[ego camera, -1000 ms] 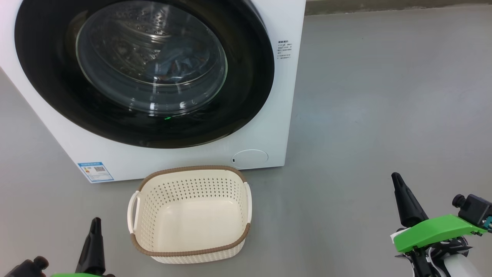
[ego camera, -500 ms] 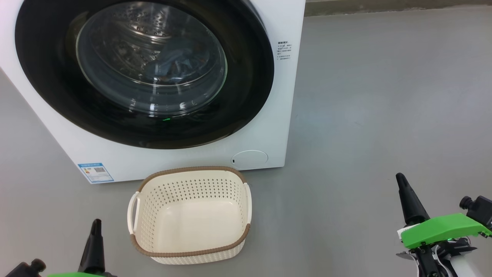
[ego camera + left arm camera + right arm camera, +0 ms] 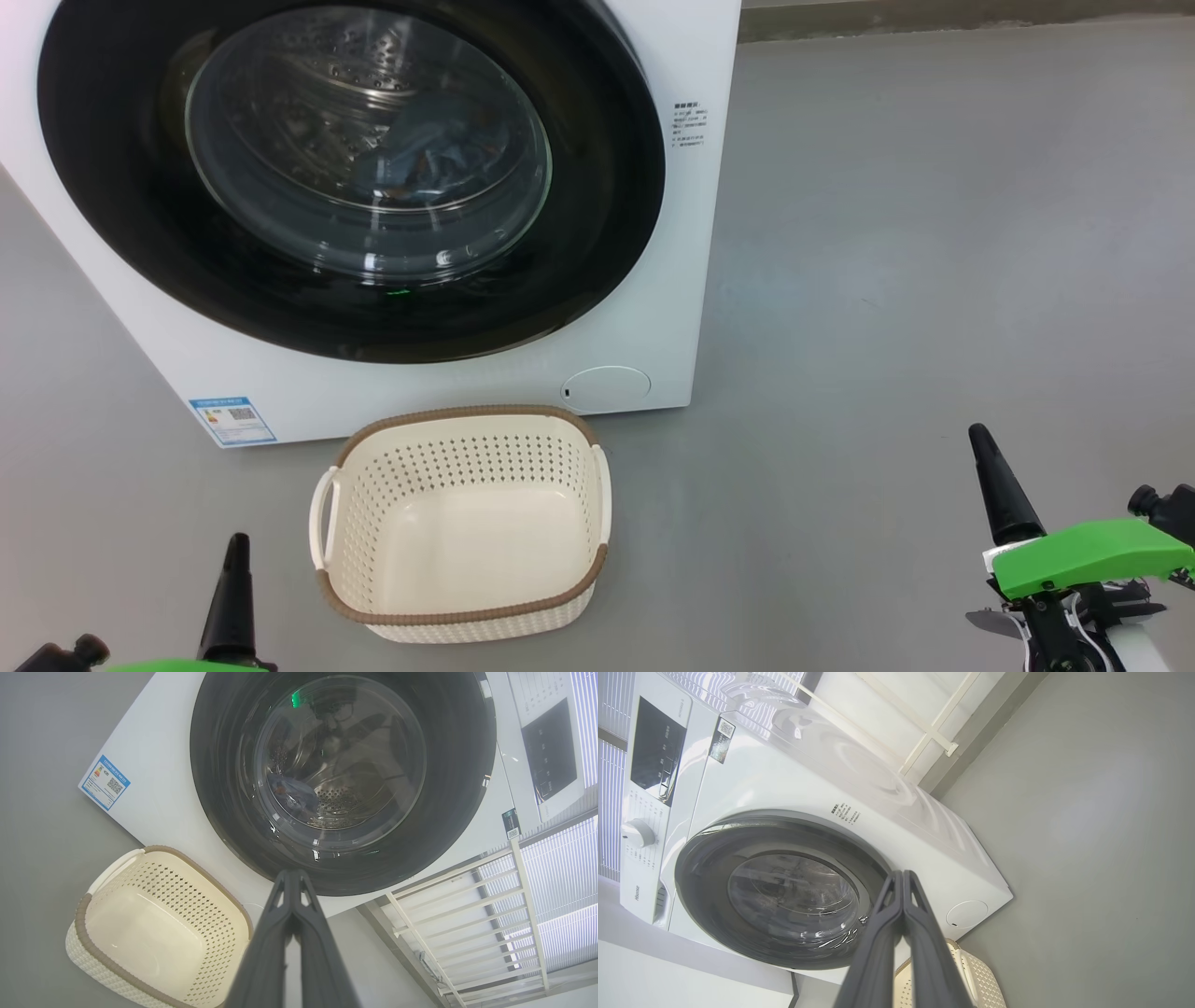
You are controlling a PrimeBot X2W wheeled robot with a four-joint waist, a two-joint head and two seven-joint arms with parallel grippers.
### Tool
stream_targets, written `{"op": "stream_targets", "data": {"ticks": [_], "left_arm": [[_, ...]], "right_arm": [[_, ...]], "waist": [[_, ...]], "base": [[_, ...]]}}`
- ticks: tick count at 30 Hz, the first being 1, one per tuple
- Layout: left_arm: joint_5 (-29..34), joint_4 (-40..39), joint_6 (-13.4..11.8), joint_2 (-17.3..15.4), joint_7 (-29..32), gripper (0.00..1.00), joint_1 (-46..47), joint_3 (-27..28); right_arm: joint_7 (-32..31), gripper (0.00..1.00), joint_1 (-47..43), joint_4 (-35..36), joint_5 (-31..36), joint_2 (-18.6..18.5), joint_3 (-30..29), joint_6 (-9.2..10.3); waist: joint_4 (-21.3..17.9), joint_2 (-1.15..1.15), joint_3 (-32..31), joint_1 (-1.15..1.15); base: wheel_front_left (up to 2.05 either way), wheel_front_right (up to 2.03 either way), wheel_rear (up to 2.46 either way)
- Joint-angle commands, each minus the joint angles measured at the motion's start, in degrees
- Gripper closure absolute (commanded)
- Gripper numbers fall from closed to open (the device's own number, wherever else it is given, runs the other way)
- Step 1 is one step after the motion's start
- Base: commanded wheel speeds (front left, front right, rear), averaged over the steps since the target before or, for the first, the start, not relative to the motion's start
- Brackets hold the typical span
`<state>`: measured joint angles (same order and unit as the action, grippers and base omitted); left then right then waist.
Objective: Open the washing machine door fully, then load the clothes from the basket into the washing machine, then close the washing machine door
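The washing machine door (image 3: 364, 159) sits shut, its glossy black rim flush against the white front of the washing machine (image 3: 686, 280). Through the bulging glass the clothes (image 3: 425, 159) show as a bluish heap lying low in the steel drum; the left wrist view catches them too, behind the window (image 3: 292, 795). A small green light reflects on the lower part of the rim.

On the machine's front, a blue label sticker (image 3: 231, 420) sits at the lower left corner and a round cap (image 3: 607, 385) at the lower right. The right wrist view also takes in the dark control panel (image 3: 656, 751) and a white knob (image 3: 637, 833) above the door.

The basket (image 3: 467, 616) stands upright on the grey floor (image 3: 934, 233) just in front of the machine, below the door and near the cap, not touching the cabinet as far as can be seen. Its bare cream bottom and perforated walls are in plain sight, with a handle on each short side.

The left gripper (image 3: 237, 546) hangs low to the left of the basket, apart from it, its two dark fingers pressed together with nothing between them; the left wrist view shows the tips meeting (image 3: 292, 875). The right gripper (image 3: 980, 439) hovers well to the right over bare floor, fingers likewise closed tip to tip on nothing (image 3: 902, 875), a green housing just behind them
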<state>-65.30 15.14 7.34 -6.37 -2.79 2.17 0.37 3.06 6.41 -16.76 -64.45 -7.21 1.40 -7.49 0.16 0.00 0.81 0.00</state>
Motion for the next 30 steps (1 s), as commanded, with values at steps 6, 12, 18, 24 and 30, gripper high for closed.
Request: {"op": "stream_targets", "data": {"ticks": [6, 12, 18, 24, 30], "left_arm": [[-3.3, -1.1, 0.1, -0.2, 1.3, 1.00, 2.7, 2.0], [-6.3, -1.1, 0.1, 0.2, 2.3, 1.00, 2.9, 2.5], [-9.3, -1.1, 0.1, 0.7, 3.3, 1.00, 3.1, 3.1], [-12.2, -1.1, 0.1, 1.2, 4.3, 1.00, 3.2, 3.6], [-15.2, -1.1, 0.1, 1.6, 5.3, 1.00, 3.4, 4.1]], "right_arm": [[-1.1, 1.00, 0.8, 1.8, -3.5, 0.1, -0.7, -0.06], [-2.1, 1.00, 0.7, 1.9, -6.6, 0.6, -1.5, -0.05], [-3.1, 1.00, 0.5, 2.1, -9.7, 1.1, -2.4, -0.04], [-4.2, 1.00, 0.4, 2.2, -12.8, 1.6, -3.3, -0.04], [-5.2, 1.00, 0.3, 2.3, -15.9, 2.1, -4.1, -0.03]], "waist": [[0.0, 0.00, -0.1, 0.00], [0.0, 0.00, -0.1, 0.00], [-0.1, 0.00, -0.2, 0.00], [-0.1, 0.00, -0.3, 0.00], [-0.1, 0.00, -0.4, 0.00]], "base": [[0.00, 0.00, 0.00], [0.00, 0.00, 0.00], [0.00, 0.00, 0.00], [0.00, 0.00, 0.00], [0.00, 0.00, 0.00]]}}
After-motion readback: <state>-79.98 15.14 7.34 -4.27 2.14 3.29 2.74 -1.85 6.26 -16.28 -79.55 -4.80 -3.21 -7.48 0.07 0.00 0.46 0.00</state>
